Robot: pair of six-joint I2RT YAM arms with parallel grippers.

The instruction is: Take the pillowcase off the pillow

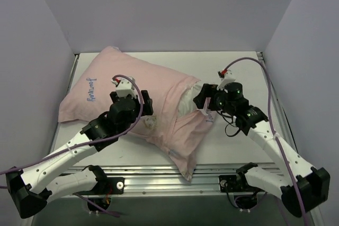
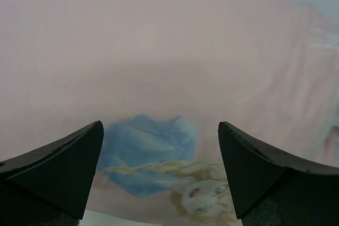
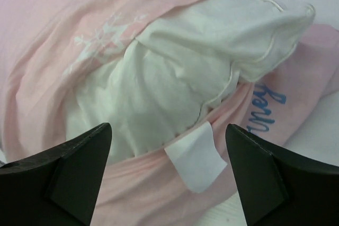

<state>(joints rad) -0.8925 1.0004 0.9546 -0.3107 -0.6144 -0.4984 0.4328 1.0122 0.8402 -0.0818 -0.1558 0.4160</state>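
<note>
The pale pink pillowcase (image 1: 132, 80) with blue script lies across the table, still round the white pillow (image 1: 188, 101), whose end pokes out of the open mouth at the right. My left gripper (image 1: 145, 110) is open over the case's middle, above a blonde cartoon girl print (image 2: 204, 191). My right gripper (image 1: 207, 103) is open at the mouth. In the right wrist view the pillow (image 3: 175, 72) bulges from the pillowcase (image 3: 63, 19), and its small white tag (image 3: 196, 157) hangs between my open fingers.
White walls close in the table on the left, back and right. A metal rail (image 1: 159, 175) runs along the near edge between the arm bases. A corner of the case (image 1: 185, 170) reaches that rail. Bare tabletop (image 1: 238, 72) lies at the back right.
</note>
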